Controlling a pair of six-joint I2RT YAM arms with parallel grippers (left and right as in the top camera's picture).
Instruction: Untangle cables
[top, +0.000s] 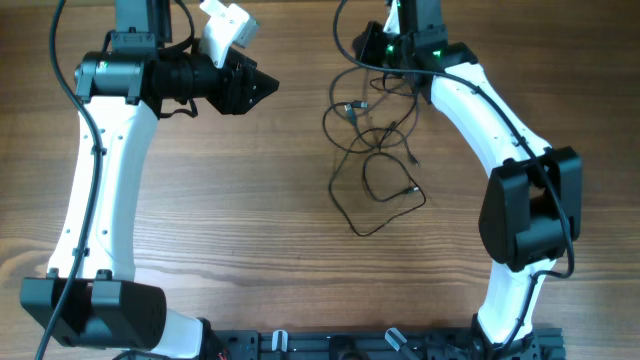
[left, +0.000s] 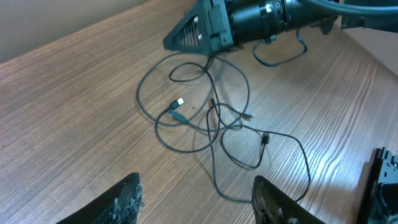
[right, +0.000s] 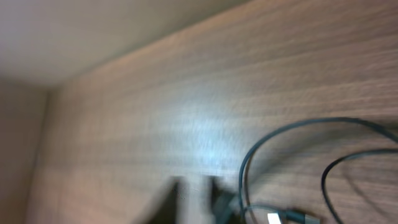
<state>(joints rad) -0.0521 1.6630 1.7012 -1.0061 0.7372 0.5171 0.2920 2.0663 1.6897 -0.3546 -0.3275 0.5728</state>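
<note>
Closest to the robot's base, the wood-grain worktop (top: 200, 230) carries the near end of the cables (top: 372, 150), a thin dark loop swinging out toward the near right. From there the tangle stretches away, so its long axis runs near to far, a little right of the worktop's middle, with several loops crossing one another around its centre. A USB plug (left: 178, 102) with a pale tip lies on the left side of the knot. A smaller plug (left: 265, 138) sits among the loops on the right.

The left gripper (top: 262, 88) hovers at the far left, pointing right toward the tangle but well apart from it. In its own wrist view its two fingers (left: 121, 202) stand wide apart with nothing between them. The right gripper (left: 180, 38) is much the nearer one. It hangs right over the far end of the tangle, where the farthest loop runs up under its dark tip. Whether it is pinching that loop or only beside it I cannot tell, since its own camera is blurred and the other views hide the fingertips. To my eye the next move belongs to the right arm, opening and lowering toward the knot to grasp a cable.

No brand, label or readable writing shows anywhere; a green light (top: 386, 45) glows on the right arm's wrist.
</note>
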